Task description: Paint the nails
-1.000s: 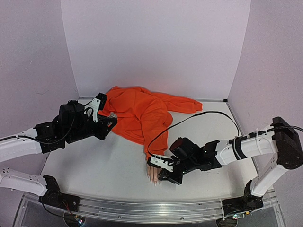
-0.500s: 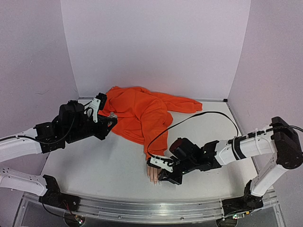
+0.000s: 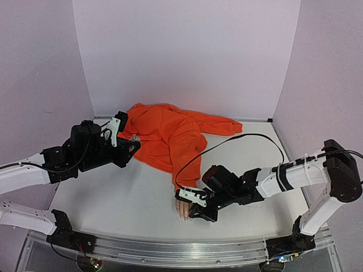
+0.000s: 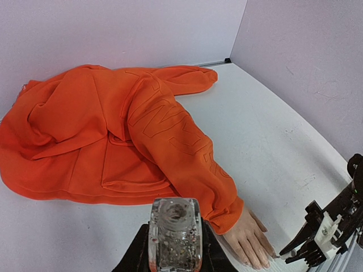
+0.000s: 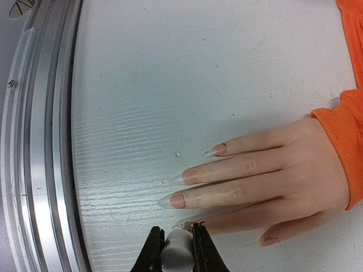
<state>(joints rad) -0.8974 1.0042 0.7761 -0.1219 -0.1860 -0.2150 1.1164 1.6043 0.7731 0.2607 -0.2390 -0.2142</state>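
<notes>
The mannequin hand (image 5: 278, 175) lies palm down near the table's front edge, its wrist in the cuff of an orange hoodie (image 3: 170, 133). Its long pale nails (image 5: 180, 177) point toward the rail. My right gripper (image 5: 177, 241) is shut on a white brush cap (image 5: 179, 254). The brush tip touches the nail of the finger nearest the thumb (image 5: 278, 235). The same hand (image 3: 182, 208) shows in the top view beside the right gripper (image 3: 191, 211). My left gripper (image 4: 174, 249) is shut on a clear, uncapped glitter bottle (image 4: 174, 235) and holds it upright at the left, above the table by the hoodie.
An aluminium rail (image 5: 39, 141) runs along the table's front edge, close to the fingertips. A black cable (image 3: 238, 137) loops from the right arm across the table behind the hand. The hoodie covers the back middle. Walls close in three sides.
My right gripper has crept slightly left, closer onto the fingertips. The left arm and bottle have not moved.
</notes>
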